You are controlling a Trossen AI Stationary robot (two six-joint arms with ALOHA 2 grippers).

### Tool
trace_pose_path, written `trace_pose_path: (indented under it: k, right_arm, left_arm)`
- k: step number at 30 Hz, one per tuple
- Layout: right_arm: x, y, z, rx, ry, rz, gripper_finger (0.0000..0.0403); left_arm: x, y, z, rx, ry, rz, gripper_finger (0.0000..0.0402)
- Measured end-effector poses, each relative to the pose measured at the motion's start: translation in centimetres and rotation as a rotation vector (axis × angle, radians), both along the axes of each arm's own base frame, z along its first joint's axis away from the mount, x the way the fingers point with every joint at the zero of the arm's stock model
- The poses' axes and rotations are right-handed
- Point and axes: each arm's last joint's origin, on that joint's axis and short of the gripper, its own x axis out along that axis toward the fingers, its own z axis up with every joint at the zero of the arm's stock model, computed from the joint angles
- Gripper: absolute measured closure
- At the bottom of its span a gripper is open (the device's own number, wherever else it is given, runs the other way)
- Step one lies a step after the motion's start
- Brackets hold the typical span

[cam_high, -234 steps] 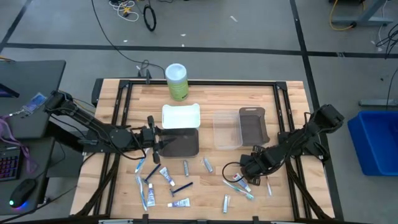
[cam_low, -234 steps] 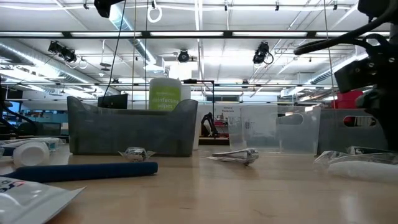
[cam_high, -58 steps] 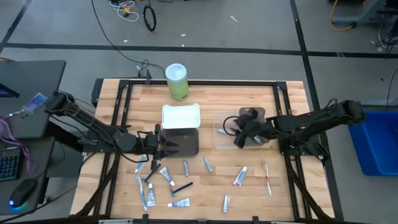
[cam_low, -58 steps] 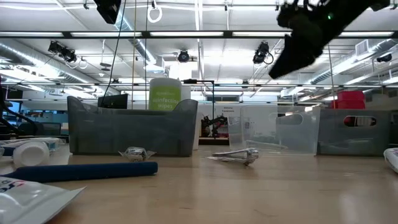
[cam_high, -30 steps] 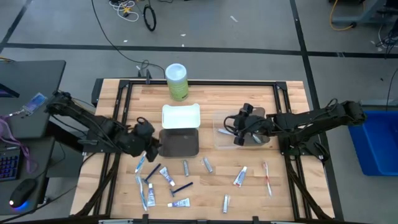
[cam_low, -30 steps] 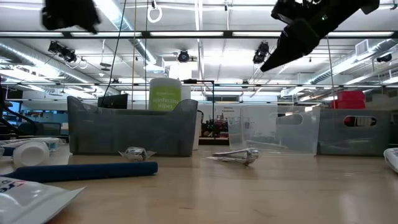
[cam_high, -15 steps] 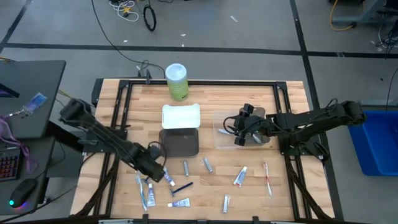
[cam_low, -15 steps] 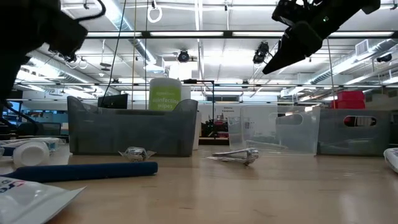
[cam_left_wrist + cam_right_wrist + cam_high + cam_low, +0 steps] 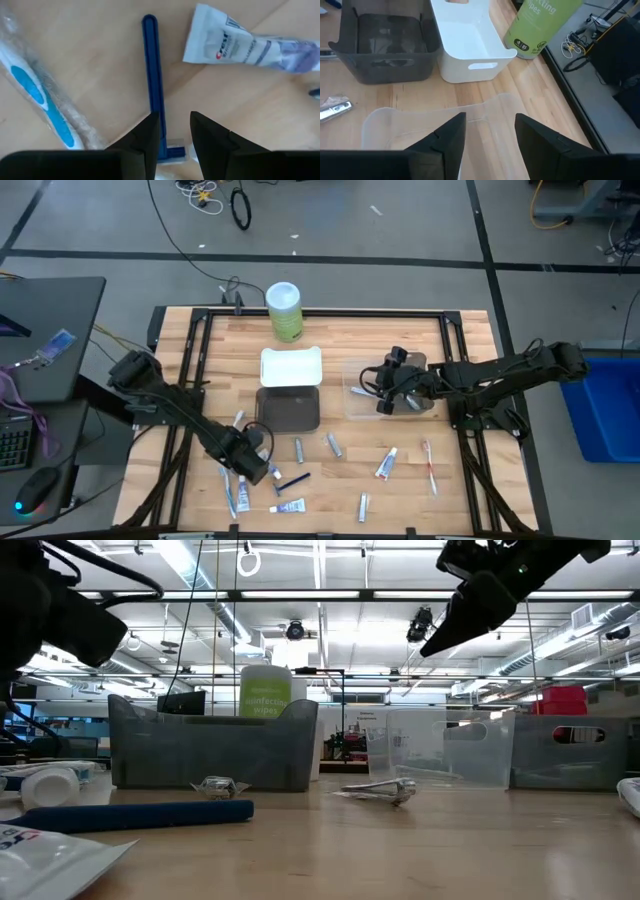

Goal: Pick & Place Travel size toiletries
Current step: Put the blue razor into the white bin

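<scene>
The toiletries lie scattered on the near half of the table: toothpaste tubes [image 9: 288, 506], silvery tubes [image 9: 333, 444], a toothbrush [image 9: 430, 465] and a blue razor [image 9: 292, 479]. My left gripper [image 9: 256, 456] hangs low over the near-left cluster. In its wrist view the open fingers [image 9: 175, 135] stand close together over another blue razor's [image 9: 152, 85] head end, with a wrapped toothbrush [image 9: 45, 105] and a toothpaste tube [image 9: 245, 42] on either side. Whether the fingers touch the razor I cannot tell. My right gripper [image 9: 386, 388] is open and empty above the clear tray [image 9: 445, 125].
A grey tray [image 9: 290, 408] and a white tray [image 9: 291, 366] stand mid-table, and a darker tray [image 9: 408, 380] sits beside the clear one. A tall green-and-white canister [image 9: 284, 310] stands at the far edge. Bare wood shows between the scattered items.
My left gripper has swung from beside the grey tray toward the table's near edge and come down over the near-left cluster of toiletries. The right arm has risen from the right-hand toiletries to above the clear tray.
</scene>
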Motion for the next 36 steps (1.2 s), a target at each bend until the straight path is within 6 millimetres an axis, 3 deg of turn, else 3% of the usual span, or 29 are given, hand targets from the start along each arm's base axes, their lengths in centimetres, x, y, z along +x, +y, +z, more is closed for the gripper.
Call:
trace_pose_path:
  k: [8,18,25,30,36]
  right_arm:
    - [0.1,0.0,0.1,-0.011,-0.012,0.011,0.0206]
    - [0.2,0.0,0.2,-0.011,-0.020,0.011,0.0220]
    - [0.2,0.0,0.2,-0.010,-0.020,0.011,0.0230]
    - [0.2,0.0,0.2,-0.011,-0.019,0.011,0.0234]
    - [0.2,0.0,0.2,-0.011,-0.019,0.011,0.0237]
  left_arm:
    - [-0.4,0.3,-0.1,0.041,0.015,-0.032,0.0285]
    - [-0.9,0.6,-2.3,-0.019,-0.014,-0.023,0.0288]
    - [-0.9,0.6,-2.2,-0.036,0.000,-0.037,0.0364]
    - [0.0,-0.5,-0.5,-0.120,-0.008,-0.075,0.0367]
    - [1.7,-1.2,4.8,0.002,-0.080,-0.157,0.0361]
